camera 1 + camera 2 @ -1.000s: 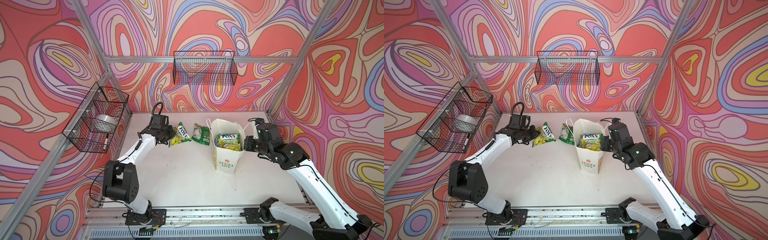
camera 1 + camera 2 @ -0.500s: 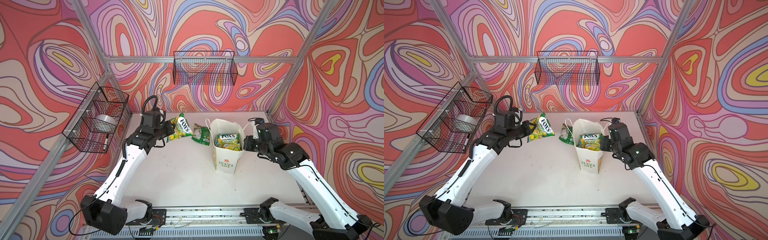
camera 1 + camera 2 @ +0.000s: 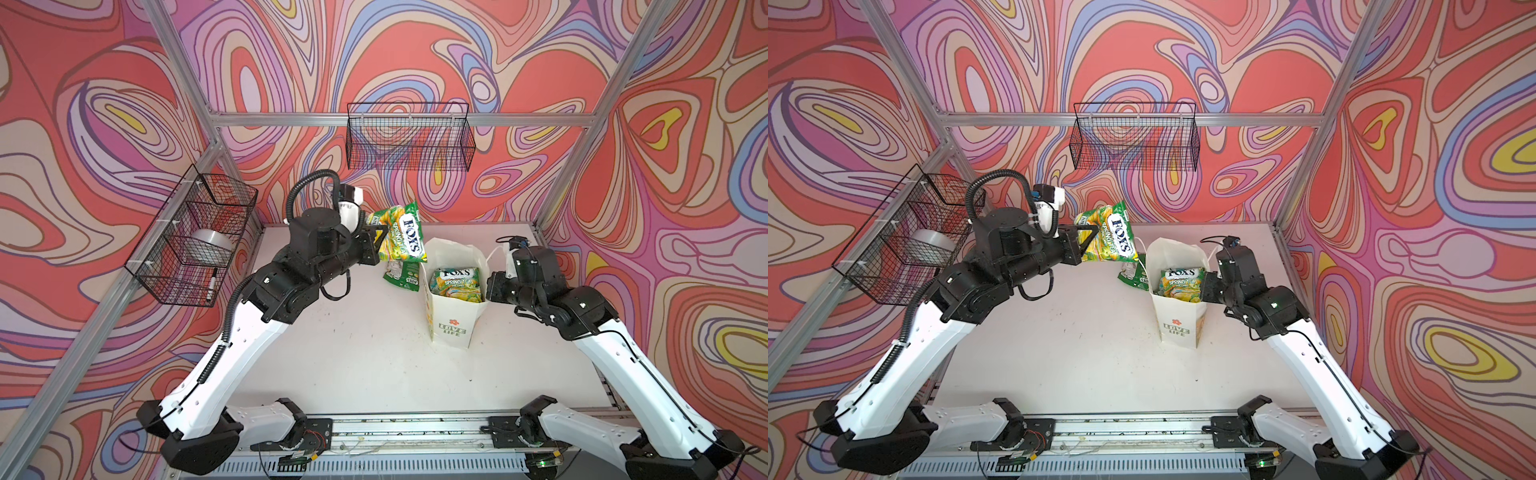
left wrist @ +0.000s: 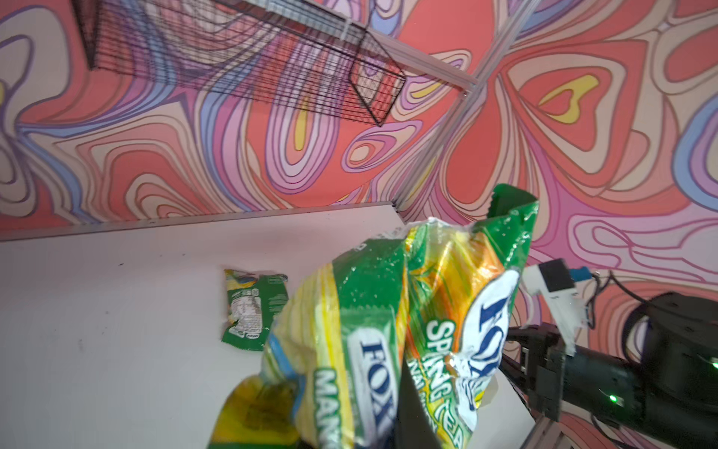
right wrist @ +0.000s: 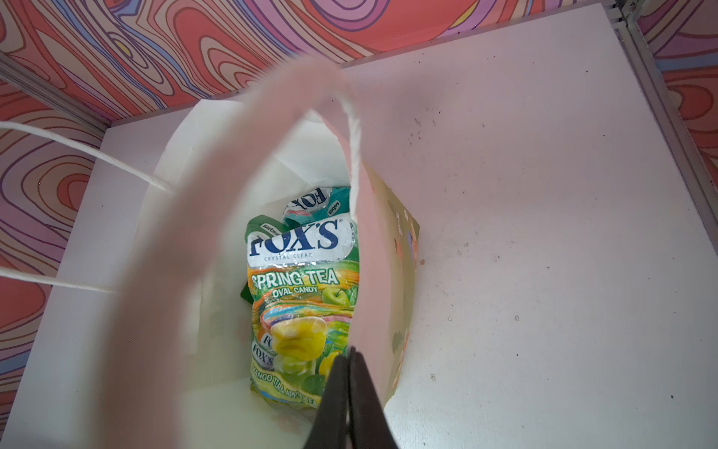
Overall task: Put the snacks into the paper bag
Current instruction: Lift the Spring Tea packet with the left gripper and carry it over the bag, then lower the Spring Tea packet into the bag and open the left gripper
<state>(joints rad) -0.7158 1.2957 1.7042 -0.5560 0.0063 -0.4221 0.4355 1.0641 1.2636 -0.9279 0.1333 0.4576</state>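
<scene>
The left gripper (image 3: 376,245) is clamped on 1 glossy, crumpled green-yellow FOX'S packet (image 3: 405,239), held aloft just left of the white paper bag (image 3: 453,324). The right gripper (image 5: 347,359) pinches the bag's rim. A Spring Tea packet (image 3: 457,282) stands inside the bag, and 1 green packet (image 3: 401,276) lies on the worktop (image 3: 353,353).

The held packet (image 3: 401,237) in the upper middle of the frame is glossy, crinkled plastic film, and the packet in the bag (image 5: 299,287) has the same shiny, wrinkled skin. The paper bag (image 3: 453,324) is matt white paper, lightly creased, with a twisted cord handle (image 5: 354,155). The tabletop (image 3: 374,353) is a smooth, matt white board speckled with dark marks. The wire basket (image 3: 409,137) is thin black metal mesh, and the frame rail (image 3: 291,119) is bare brushed metal. The right fingers (image 5: 334,396) look matt black.
</scene>
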